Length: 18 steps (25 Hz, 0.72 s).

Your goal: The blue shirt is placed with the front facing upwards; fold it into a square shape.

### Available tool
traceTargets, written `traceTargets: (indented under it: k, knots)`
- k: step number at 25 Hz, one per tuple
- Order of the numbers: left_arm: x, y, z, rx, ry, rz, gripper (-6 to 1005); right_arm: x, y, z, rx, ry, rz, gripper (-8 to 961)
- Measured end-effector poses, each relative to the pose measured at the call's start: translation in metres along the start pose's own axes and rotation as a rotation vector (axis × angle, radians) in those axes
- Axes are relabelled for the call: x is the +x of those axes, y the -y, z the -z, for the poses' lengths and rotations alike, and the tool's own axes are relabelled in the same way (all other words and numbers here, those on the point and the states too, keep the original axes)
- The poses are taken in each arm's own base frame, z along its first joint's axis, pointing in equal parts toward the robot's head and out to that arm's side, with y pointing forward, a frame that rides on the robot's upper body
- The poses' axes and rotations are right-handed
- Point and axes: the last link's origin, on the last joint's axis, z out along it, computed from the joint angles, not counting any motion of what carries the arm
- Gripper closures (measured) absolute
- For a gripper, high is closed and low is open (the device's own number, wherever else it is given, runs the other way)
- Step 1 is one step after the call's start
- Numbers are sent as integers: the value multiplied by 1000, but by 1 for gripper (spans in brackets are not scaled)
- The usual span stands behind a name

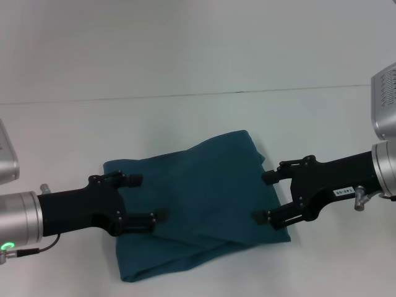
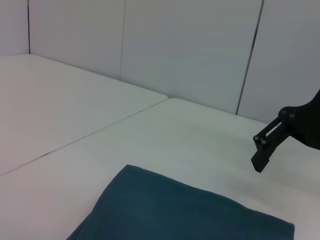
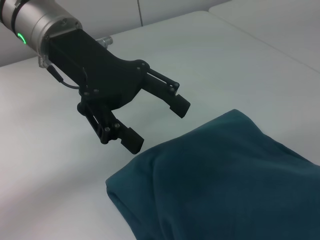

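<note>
The blue shirt (image 1: 198, 204) lies on the white table as a folded, roughly rectangular bundle with rumpled edges; no lettering shows. My left gripper (image 1: 147, 198) is open at the shirt's left edge, with nothing between its fingers. My right gripper (image 1: 263, 197) is open over the shirt's right edge, also empty. The right wrist view shows the left gripper (image 3: 159, 125) hovering just off the shirt (image 3: 225, 185). In the left wrist view, the shirt (image 2: 185, 215) lies low, and one finger (image 2: 267, 145) of the right gripper pokes in from the side.
A thin seam (image 1: 185, 96) runs across the white table (image 1: 185, 49) behind the shirt. Pale wall panels (image 2: 190, 50) stand beyond the table. A grey part of the robot (image 1: 385, 102) sits at the upper right.
</note>
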Motion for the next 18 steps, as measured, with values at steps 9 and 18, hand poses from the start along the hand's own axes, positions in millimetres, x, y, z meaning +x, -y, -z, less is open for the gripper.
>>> traceTargets:
  k: [9, 18]
  knots:
    - [0, 1, 0, 6, 1, 4, 47, 0, 3, -1, 23, 5, 9, 22]
    - [0, 1, 0, 8, 2, 4, 47, 0, 2, -2, 21, 7, 10, 23]
